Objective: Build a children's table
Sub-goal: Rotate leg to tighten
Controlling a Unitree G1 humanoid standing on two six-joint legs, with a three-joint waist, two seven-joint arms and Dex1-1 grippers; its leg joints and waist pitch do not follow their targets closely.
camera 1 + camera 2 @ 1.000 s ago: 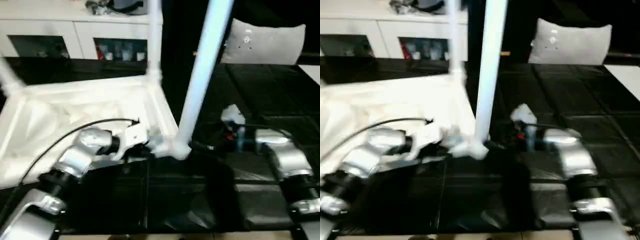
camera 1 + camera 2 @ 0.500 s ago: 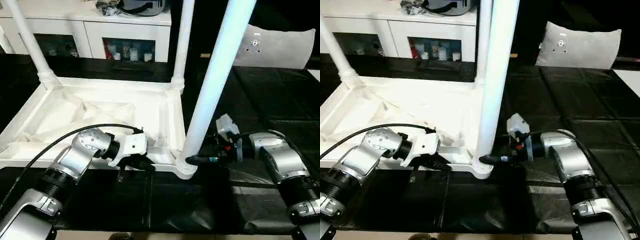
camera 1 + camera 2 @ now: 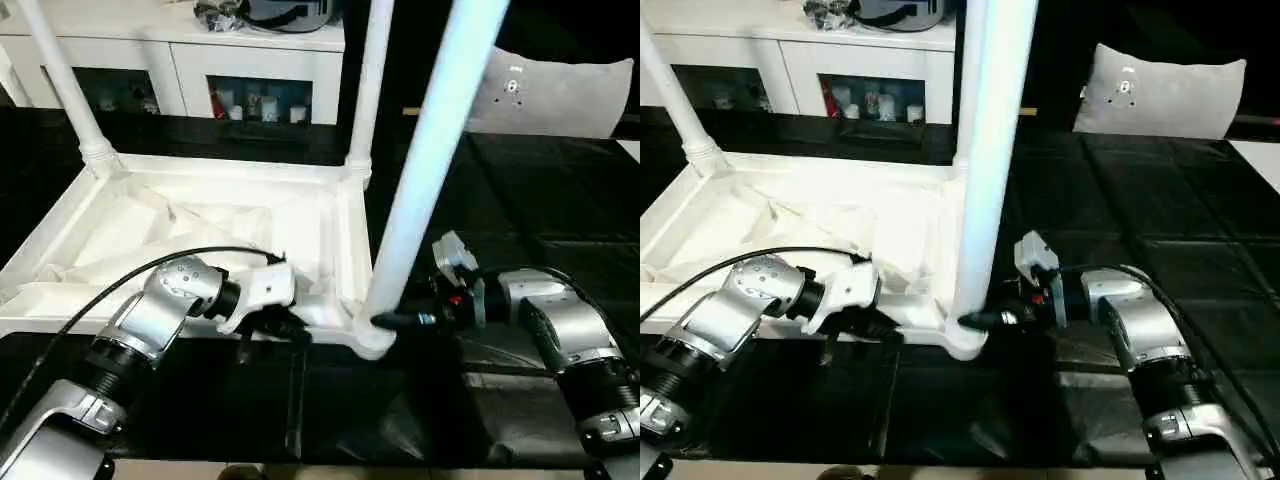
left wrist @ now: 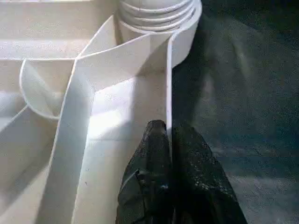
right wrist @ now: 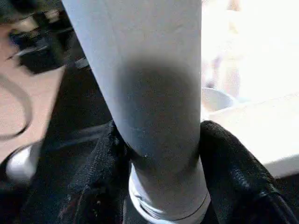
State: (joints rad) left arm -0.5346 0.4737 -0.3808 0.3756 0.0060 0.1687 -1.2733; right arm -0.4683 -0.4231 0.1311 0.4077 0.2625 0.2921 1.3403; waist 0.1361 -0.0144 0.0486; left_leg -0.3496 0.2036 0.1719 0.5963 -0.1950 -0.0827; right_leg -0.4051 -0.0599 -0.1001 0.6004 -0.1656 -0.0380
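The children's table (image 3: pixel 330 215) looks like smooth white plastic with a soft sheen, its ribbed underside catching bright highlights. The near leg (image 5: pixel 149 93) is equally smooth and faintly glossy. The black fingers (image 4: pixel 154 186) have a finely grained, slightly speckled surface, probably rubber or textured plastic. The forearms (image 3: pixel 160 315) are brushed silver metal. The work table is covered in dark, mildly reflective sheeting. The cabinet (image 3: pixel 260 60) is painted white with glass doors; a grey cushion (image 3: pixel 1160 95) seems cloth.

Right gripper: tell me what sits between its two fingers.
In the right wrist view, the lower end of the near table leg stands between the right gripper's two fingers, which press on both its sides, just above the corner socket.
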